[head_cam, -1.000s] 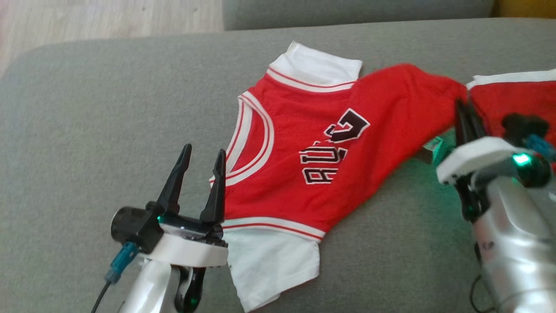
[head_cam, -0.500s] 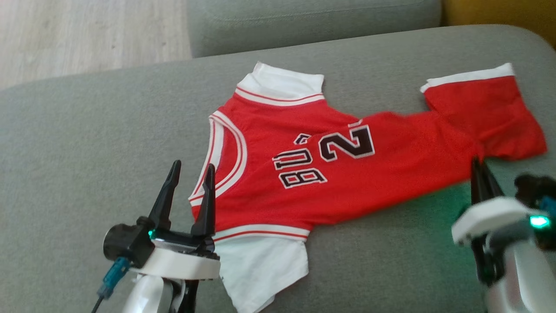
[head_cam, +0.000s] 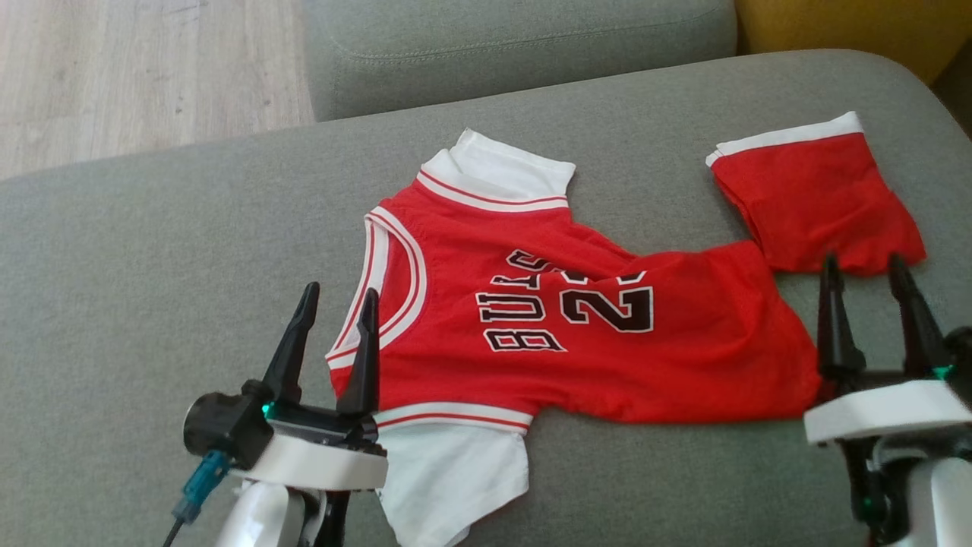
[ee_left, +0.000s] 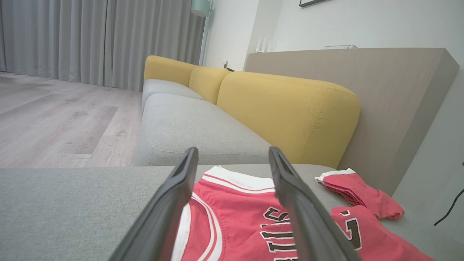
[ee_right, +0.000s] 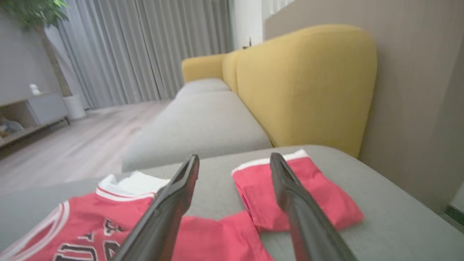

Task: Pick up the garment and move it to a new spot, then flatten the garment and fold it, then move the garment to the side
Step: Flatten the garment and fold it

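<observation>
The garment (head_cam: 577, 334) is a red jersey with white sleeves and black lettering. It lies spread on the grey sofa cushion (head_cam: 152, 251), rumpled across the chest. My left gripper (head_cam: 339, 290) stands open at the jersey's neckline edge, nothing between its fingers. In the left wrist view the left gripper (ee_left: 232, 150) frames the jersey (ee_left: 239, 224) below it. My right gripper (head_cam: 863, 260) is open and empty just past the jersey's hem end. In the right wrist view the right gripper (ee_right: 235, 156) hovers above the jersey (ee_right: 90, 217).
A folded red piece with a white band (head_cam: 816, 197) lies at the cushion's far right, close to my right fingertips (ee_right: 301, 188). A second grey cushion (head_cam: 493, 45) and a yellow backrest (head_cam: 835, 30) lie beyond. Wooden floor (head_cam: 114, 68) is at the far left.
My right gripper has opened and let go of the jersey's hem, which now lies on the cushion. The head camera has shifted. The left gripper stays open in place.
</observation>
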{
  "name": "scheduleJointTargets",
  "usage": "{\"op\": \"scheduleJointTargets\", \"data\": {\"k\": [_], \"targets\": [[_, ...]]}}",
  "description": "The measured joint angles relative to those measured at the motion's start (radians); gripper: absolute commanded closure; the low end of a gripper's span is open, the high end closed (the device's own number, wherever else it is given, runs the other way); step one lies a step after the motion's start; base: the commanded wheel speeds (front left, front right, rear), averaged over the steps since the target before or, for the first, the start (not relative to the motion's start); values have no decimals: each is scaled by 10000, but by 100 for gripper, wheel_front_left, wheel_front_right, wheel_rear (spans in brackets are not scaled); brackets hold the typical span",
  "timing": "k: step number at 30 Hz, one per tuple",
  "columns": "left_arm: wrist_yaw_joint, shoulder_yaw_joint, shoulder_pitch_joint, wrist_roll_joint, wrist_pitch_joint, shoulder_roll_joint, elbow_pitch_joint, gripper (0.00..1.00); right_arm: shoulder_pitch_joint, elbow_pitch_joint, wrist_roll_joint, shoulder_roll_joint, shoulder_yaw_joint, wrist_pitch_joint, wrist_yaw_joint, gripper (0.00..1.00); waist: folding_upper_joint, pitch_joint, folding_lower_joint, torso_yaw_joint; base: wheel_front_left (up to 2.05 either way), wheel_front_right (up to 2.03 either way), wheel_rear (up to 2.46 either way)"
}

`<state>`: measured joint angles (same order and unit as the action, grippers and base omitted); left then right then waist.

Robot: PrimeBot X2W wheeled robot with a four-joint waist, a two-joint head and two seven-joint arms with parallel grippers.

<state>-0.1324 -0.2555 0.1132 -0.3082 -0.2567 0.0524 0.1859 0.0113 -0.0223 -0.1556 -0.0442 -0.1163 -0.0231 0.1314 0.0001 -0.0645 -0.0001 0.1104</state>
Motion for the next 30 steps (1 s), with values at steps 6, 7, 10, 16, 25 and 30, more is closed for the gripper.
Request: {"op": "scheduleJointTargets", "data": {"k": [6, 7, 10, 16, 25, 30], "targets": [[0, -836, 501, -71, -2, 500, 221, 0, 45, 104, -146, 6, 307, -734, 0, 0, 0, -214, 0, 59, 0, 0, 0], [0, -836, 501, -71, -2, 500, 221, 0, 45, 104, -146, 6, 307, -734, 0, 0, 0, -214, 0, 59, 0, 0, 0], [0, -1956, 1758, -466, 499, 1340, 412, 0, 113, 299, -222, 6, 307, -976, 0, 0, 0, -384, 1, 286, 0, 0, 0], [0, -5683, 5838, -3246, 3852, 3354, 322, 0, 795, 546, -577, 6, 456, -1436, 0, 0, 0, -920, 2, 1008, 0, 0, 0], [0, -9246, 9937, -6558, 6546, 4916, 506, 0, 1133, 1172, -1197, 4, 1032, -1992, 0, 0, 0, -1778, 3, 2520, 0, 0, 0], [0, -10454, 10538, -6853, 6615, 4916, 1074, 0, 1280, 1367, -1446, 4, 1373, -2167, 0, 0, 0, -2179, 3, 3285, 0, 0, 0]]}}
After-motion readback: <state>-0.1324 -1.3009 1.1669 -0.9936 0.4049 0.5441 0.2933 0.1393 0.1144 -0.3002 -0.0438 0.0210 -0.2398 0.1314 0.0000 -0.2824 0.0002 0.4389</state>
